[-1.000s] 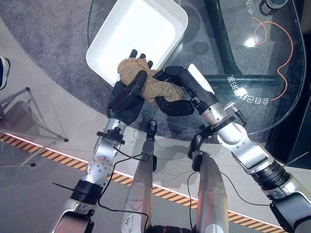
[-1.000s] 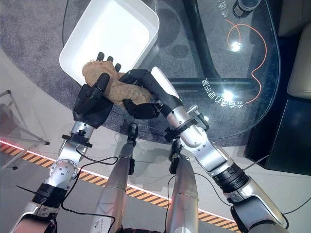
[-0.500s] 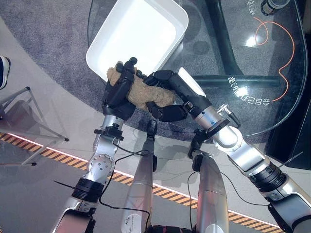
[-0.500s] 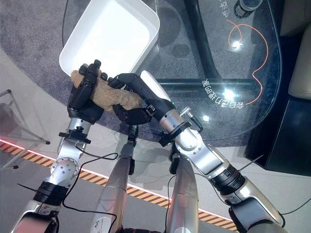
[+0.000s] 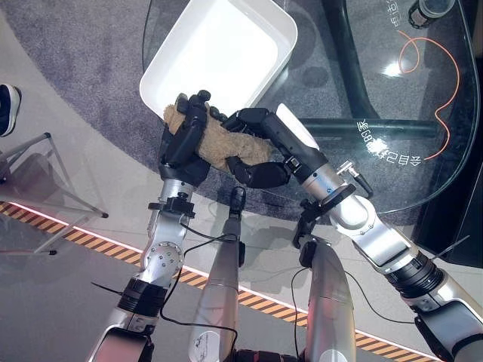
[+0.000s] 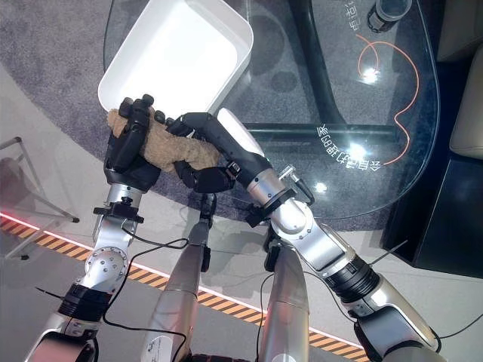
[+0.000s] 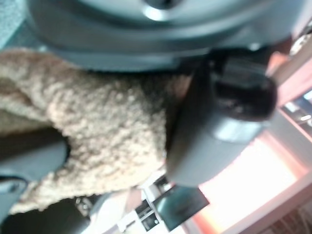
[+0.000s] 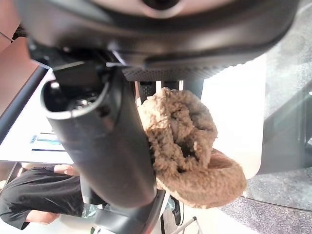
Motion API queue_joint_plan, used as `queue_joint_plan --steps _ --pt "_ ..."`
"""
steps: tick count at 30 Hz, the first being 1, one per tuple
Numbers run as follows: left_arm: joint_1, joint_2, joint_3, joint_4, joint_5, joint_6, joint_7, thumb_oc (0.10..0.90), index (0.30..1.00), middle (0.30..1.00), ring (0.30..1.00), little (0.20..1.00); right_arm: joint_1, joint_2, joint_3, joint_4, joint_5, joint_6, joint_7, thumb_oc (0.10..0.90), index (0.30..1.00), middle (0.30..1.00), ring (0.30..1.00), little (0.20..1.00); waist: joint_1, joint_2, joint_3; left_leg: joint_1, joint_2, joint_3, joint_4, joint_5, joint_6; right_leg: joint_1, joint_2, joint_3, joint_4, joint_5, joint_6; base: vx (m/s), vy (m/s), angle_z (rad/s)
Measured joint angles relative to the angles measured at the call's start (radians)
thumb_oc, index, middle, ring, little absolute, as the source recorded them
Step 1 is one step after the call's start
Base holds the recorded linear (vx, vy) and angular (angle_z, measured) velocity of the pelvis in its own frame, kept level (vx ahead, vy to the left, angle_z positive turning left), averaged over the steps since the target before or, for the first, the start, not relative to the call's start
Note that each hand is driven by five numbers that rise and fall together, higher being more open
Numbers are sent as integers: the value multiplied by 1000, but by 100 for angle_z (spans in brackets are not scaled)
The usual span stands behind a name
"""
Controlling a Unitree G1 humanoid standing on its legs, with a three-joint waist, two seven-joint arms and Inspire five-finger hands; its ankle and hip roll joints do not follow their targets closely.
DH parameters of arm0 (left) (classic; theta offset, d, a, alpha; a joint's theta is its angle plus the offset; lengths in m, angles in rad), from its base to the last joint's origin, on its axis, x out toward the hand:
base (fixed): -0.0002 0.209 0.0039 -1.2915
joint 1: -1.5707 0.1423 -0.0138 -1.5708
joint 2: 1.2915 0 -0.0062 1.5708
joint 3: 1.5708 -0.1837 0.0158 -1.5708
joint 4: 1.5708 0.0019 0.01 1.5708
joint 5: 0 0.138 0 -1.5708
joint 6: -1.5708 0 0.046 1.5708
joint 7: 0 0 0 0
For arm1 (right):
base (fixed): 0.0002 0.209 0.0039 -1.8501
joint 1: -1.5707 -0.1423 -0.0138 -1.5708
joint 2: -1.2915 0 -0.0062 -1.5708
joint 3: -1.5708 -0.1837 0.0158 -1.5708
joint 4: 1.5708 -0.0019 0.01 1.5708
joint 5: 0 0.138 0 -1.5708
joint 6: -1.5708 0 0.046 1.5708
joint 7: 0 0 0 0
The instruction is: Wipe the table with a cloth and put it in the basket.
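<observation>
Cloth is a tan fleecy bundle held at the near-left edge of the glass desk, just near of the white basket. Left robot hand has fingers curled over the cloth's left end; right robot hand is curled round its right end. Judgement: wiping looks finished, gripping the cloth with both hands is the step in hand. You should lift both ends together, clear the near rim, carry far into the basket, then let go only once the bundle hangs wholly inside.

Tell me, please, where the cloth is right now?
The cloth is gripped between the left hand and right hand, at the near rim of the white basket.
</observation>
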Motion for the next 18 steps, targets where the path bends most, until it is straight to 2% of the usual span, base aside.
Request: queue_joint_plan --steps 18 --pt "-7 -16 12 -4 1 -35 34 100 300 300 300 200 0 29 0 0 0 0 1 800 900 900 900 900 -2 0 0 10 0 0 -5 -1 1 12 1 0 -11 -1 1 0 0 0"
